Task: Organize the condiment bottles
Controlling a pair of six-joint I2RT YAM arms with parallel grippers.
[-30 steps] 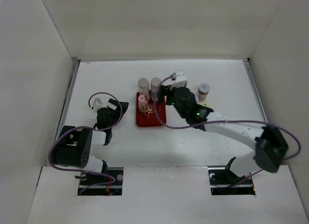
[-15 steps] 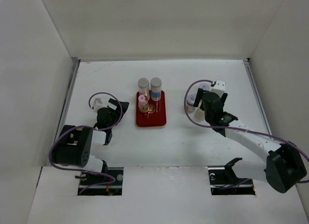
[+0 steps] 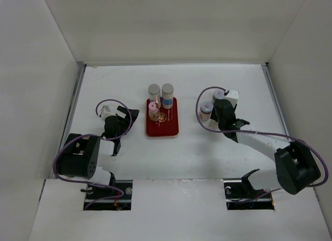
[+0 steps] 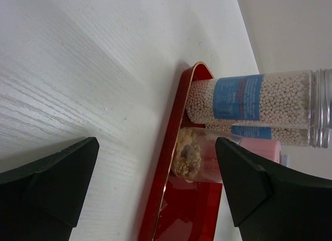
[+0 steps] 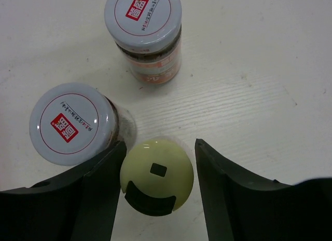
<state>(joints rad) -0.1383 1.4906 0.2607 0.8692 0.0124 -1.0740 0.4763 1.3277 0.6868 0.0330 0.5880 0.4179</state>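
Two tall grey-lidded jars with blue labels [image 3: 154, 90] [image 3: 167, 90] and a pink-capped jar [image 3: 153, 108] stand at the far end of the red tray [image 3: 165, 128]. My right gripper [image 5: 158, 185] is open and pointing down. Its fingers straddle the yellow-green-capped jar [image 5: 157, 173]. Two squat white-lidded jars [image 5: 142, 12] [image 5: 71, 121] stand just beyond it, the nearer one beside the left finger [image 5: 93, 194]. My left gripper [image 4: 155, 184] is open and empty, low on the table left of the tray [image 4: 174, 158], facing the pink-capped jar [image 4: 189, 152] and a blue-labelled jar [image 4: 244, 98].
White walls enclose the table on the left, back and right. My right arm [image 3: 259, 142] stretches across the right half of the table. One white-lidded jar [image 3: 206, 109] shows left of my right gripper [image 3: 221, 115]. My left gripper [image 3: 127, 118] lies beside the tray's left edge.
My right gripper has left the tall jars on the tray and swung right to the loose jars. It now sits over the yellow-green-capped one. The left arm has not moved.
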